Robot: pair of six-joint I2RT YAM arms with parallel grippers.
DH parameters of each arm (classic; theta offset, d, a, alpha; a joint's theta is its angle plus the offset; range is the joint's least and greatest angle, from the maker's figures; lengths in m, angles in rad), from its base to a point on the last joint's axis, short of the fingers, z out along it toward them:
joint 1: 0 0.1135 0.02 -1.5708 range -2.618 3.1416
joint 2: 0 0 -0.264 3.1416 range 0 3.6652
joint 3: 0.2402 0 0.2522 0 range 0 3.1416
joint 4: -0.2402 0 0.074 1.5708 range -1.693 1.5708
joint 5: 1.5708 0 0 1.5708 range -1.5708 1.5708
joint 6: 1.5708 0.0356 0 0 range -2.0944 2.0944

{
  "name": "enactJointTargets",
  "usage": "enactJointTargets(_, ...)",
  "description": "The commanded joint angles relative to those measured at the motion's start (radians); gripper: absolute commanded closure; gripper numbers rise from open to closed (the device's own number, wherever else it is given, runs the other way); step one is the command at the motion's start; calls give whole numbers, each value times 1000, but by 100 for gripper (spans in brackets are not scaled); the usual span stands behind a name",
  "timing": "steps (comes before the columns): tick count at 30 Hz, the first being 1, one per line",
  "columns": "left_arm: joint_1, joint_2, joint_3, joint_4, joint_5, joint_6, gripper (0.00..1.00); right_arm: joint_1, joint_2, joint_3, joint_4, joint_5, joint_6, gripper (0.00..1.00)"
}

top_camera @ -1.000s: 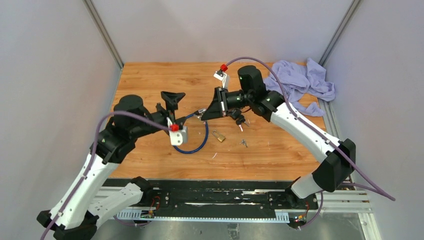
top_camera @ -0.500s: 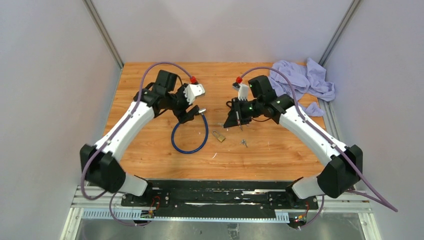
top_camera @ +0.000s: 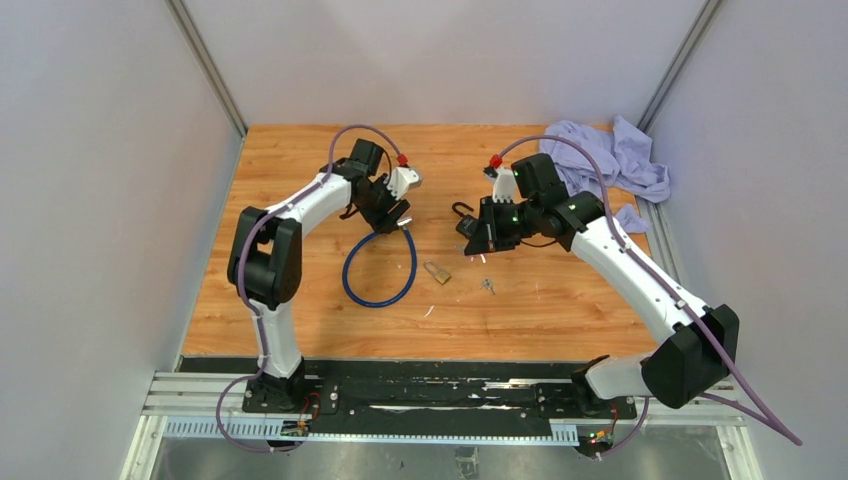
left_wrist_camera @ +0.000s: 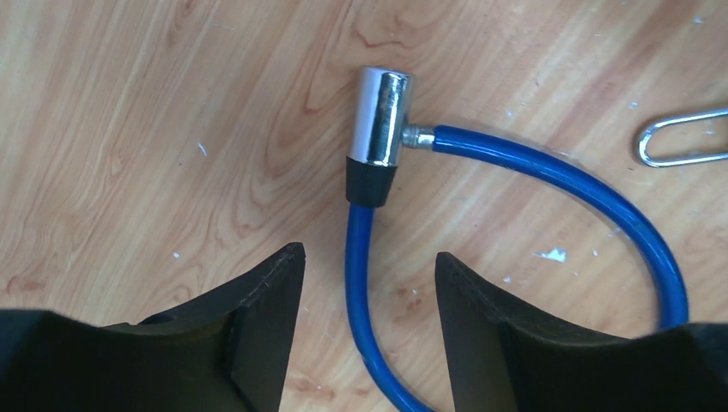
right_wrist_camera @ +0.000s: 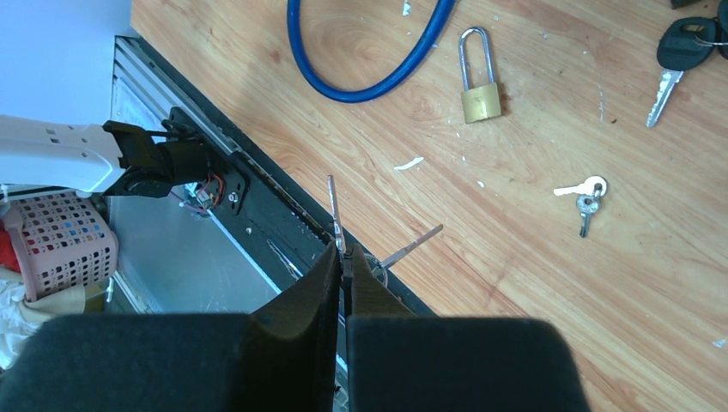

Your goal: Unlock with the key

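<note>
A blue cable lock lies looped on the wooden table. Its chrome cylinder head points away from my left gripper. That gripper is open and straddles the blue cable just behind the black collar, with a gap on both sides. My right gripper is shut on a key, whose blade sticks out past the fingertips. A second key hangs off the same ring. In the top view the right gripper hovers to the right of the lock head.
A small brass padlock lies right of the cable loop. A pair of small keys and a black-headed key lie nearby. A crumpled purple cloth sits at the back right corner.
The left arm came down from high over the table to the cable lock's head, and its jaws narrowed around the cable. The right gripper drew back to the right with its keys.
</note>
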Motion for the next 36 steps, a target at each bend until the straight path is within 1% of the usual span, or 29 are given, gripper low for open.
enactJointTargets(1, 8, 40, 38, 38, -3, -2, 40, -11, -28, 41, -48, 37, -29, 99)
enactJointTargets(6, 11, 82, 49, 51, 1, -21, 45, -11, -26, 62, -57, 27, -36, 99)
enactJointTargets(11, 13, 127, 76, 26, 40, -25, 47, -11, -27, 72, -60, 14, -36, 100)
enactJointTargets(14, 13, 145, 66, 24, 55, -24, 49, -11, -29, 81, -70, 11, -40, 99)
enactJointTargets(21, 13, 158, 30, 54, 60, -26, 51, -11, -27, 109, -82, -2, -38, 100)
enactJointTargets(22, 14, 158, 33, 54, 63, -22, 52, -11, -26, 111, -82, -6, -36, 100)
enactJointTargets(24, 14, 158, 32, 53, 69, -15, 60, -11, -22, 116, -81, -12, -30, 99)
enactJointTargets(26, 14, 158, 34, 38, 82, -1, 74, -11, -15, 127, -90, -10, -25, 100)
enactJointTargets(30, 14, 126, 11, 0, 101, 55, 96, -9, -15, 136, -97, -17, -14, 99)
enactJointTargets(31, 14, 106, -3, -5, 100, 77, 99, -9, -14, 137, -98, -22, -14, 99)
enactJointTargets(36, 14, -16, -59, -31, 76, 188, 100, -9, 0, 161, -132, -23, -28, 99)
